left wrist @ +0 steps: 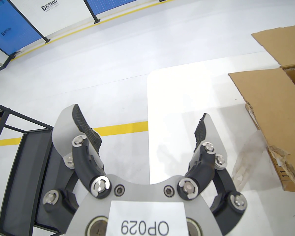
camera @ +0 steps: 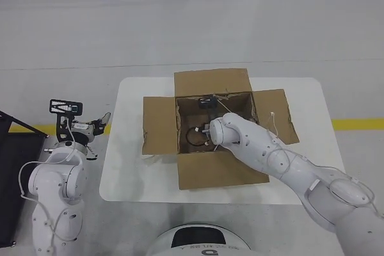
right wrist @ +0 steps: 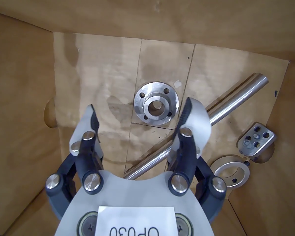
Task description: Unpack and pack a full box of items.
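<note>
Now right jaws inside the brown cardboard box point(camera: 211, 82).
They stand apart near a round steel flange point(right wrist: 141, 104); left jaws also apart.

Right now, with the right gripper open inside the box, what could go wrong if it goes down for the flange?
1. The rod lies beside the flange and passes under one finger of the right gripper; closing may catch the rod too.
2. The flange lies flat on the box floor, so the fingers might slip off its low rim.
</note>
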Controlling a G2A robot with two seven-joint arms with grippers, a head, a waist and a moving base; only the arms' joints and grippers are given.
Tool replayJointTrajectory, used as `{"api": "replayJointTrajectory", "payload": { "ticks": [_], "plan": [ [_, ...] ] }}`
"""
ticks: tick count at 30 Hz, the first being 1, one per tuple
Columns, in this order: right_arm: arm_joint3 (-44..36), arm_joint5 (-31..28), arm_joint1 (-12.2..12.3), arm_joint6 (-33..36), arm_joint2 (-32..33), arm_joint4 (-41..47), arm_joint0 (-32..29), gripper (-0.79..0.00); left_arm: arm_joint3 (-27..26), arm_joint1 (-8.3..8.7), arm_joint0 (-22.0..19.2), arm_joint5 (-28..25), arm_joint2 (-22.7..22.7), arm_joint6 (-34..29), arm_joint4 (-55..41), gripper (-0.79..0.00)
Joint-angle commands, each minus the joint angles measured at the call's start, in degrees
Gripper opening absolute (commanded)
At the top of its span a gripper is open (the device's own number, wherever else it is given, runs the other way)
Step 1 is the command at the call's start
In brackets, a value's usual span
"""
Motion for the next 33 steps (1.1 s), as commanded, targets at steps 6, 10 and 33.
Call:
{"api": "replayJointTrajectory", "payload": {
  "ticks": [6, 10, 33],
  "plan": [
    [1.0, 1.0, -0.6, -0.4, 0.9, -2.4, -1.0, -0.366, 0.0, 0.00, 0.0, 0.0, 0.0, 0.0, 0.0, 0.000],
    [2.2, 0.3, -1.4, -0.5, 1.5, -2.9, -1.1, -0.329, 0.0, 0.00, 0.0, 0.0, 0.0, 0.0, 0.0, 0.000],
    [8.3, 3.5, -6.0, 0.9, 3.0, -8.2, -1.1, -0.785, 0.0, 0.00, 0.0, 0.0, 0.0, 0.0, 0.0, 0.000]
  ]
}}
